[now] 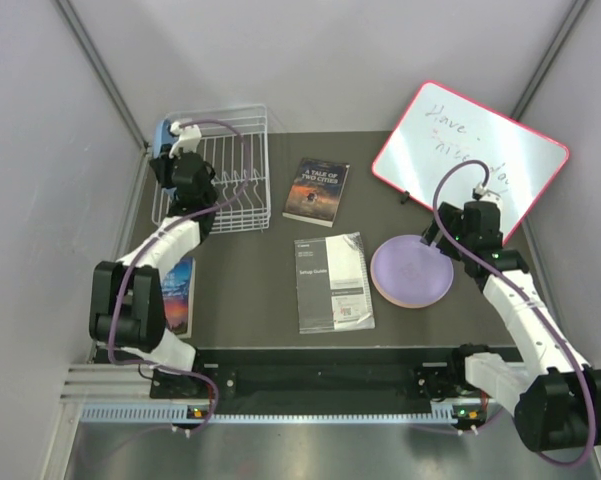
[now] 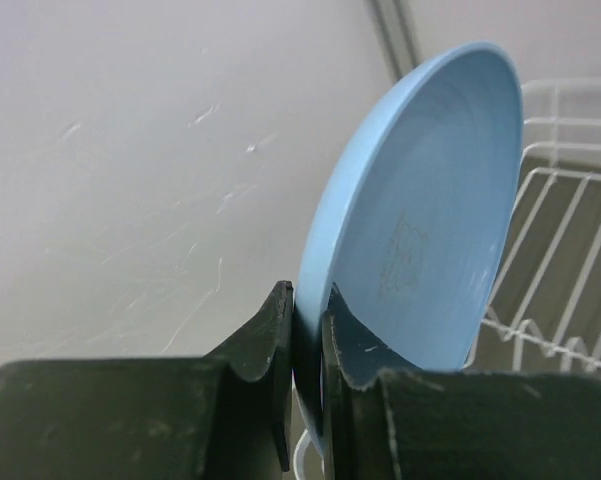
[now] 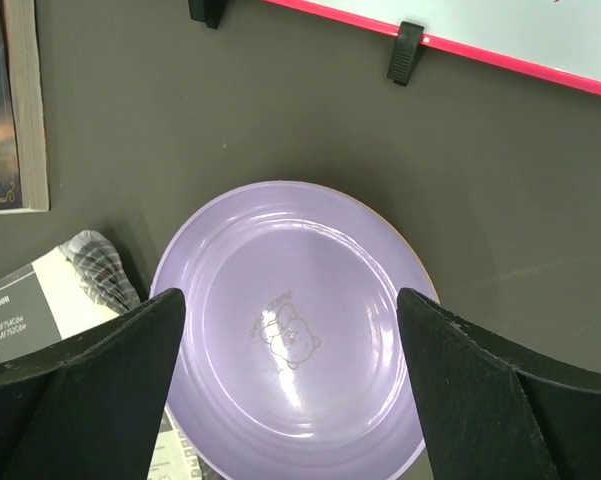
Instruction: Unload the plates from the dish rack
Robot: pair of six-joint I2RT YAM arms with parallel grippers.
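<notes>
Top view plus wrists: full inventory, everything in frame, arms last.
dish rack: 1, white wire, far left
blue plate: 1, blue, upright at rack's far-left corner
lavender plate: 1, lavender, flat at right, orange-tan rim beneath
whiteboard: 1, red-framed, far right
paperback: 1, dark cover, far centre
setup guide: 1, white-grey, near centre
second book: 1, multicoloured, near left
table: 1, dark, under everything
left gripper: 1, black, shut on blue plate
right gripper: 1, black, open above lavender plate

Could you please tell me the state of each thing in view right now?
blue plate: upright on edge at the rack's left end.
left gripper: shut on the blue plate's rim.
lavender plate: lying flat, face up.
right gripper: open, above the lavender plate.
dish rack: no other plate visible.
paperback: closed.
</notes>
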